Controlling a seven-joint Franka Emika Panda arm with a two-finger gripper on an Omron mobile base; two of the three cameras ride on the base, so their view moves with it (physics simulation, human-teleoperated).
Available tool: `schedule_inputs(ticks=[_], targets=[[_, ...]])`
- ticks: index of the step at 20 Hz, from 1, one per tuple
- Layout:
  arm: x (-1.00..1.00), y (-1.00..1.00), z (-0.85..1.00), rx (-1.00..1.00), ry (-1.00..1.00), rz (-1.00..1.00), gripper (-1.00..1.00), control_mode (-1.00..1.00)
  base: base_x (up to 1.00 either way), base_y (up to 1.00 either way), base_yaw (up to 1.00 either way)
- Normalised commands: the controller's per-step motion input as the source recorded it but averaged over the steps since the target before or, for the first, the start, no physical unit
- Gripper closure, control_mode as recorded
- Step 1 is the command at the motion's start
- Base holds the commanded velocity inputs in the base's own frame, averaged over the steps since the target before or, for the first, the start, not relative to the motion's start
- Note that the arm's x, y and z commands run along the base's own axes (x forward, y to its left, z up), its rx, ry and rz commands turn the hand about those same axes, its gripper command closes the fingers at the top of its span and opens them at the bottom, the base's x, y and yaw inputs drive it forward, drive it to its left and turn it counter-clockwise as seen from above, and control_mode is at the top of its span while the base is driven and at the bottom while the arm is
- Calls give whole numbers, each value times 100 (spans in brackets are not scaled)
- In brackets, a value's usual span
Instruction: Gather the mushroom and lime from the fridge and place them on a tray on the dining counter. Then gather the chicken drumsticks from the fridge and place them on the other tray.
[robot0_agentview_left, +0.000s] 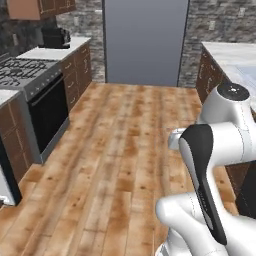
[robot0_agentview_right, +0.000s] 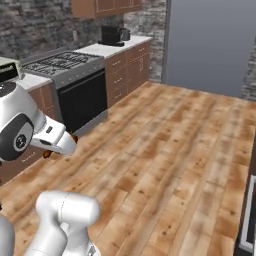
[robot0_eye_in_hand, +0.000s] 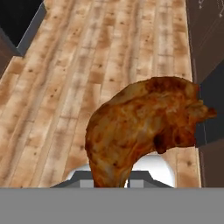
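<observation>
A browned chicken drumstick (robot0_eye_in_hand: 144, 122) fills the middle of the hand view, hanging over the wooden floor. My gripper (robot0_eye_in_hand: 111, 178) is shut on its lower end, and the fingertips show on either side of it. In the right base view the white hand sits at the left, with a small brown bit of the drumstick (robot0_agentview_right: 47, 154) showing under it. The tall grey panel at the far end of the room is a door in the wall, closed. The mushroom, the lime and the trays are out of view.
A stove with a dark oven door (robot0_agentview_left: 47, 112) and brown cabinets line the left wall. A coffee machine (robot0_agentview_right: 112, 35) stands on the far counter. A pale-topped counter (robot0_agentview_left: 235, 57) runs along the right. Open wooden floor (robot0_agentview_left: 120, 150) lies between them.
</observation>
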Motion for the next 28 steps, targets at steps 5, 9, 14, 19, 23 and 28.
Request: schedule_inputs(ticks=[5,9,14,19,23,28], targets=[[0,0,0,0,0,0,100,100,-38,0,-53],[0,0,0,0,0,0,100,100,-53,0,-51],[0,0,0,0,0,0,100,100,-74,0,-45],[0,0,0,0,0,0,100,100,-98,-8,-35],[0,0,0,0,0,0,100,100,-93,-18,-32],[0,0,0,0,0,0,100,100,-97,-23,-30]])
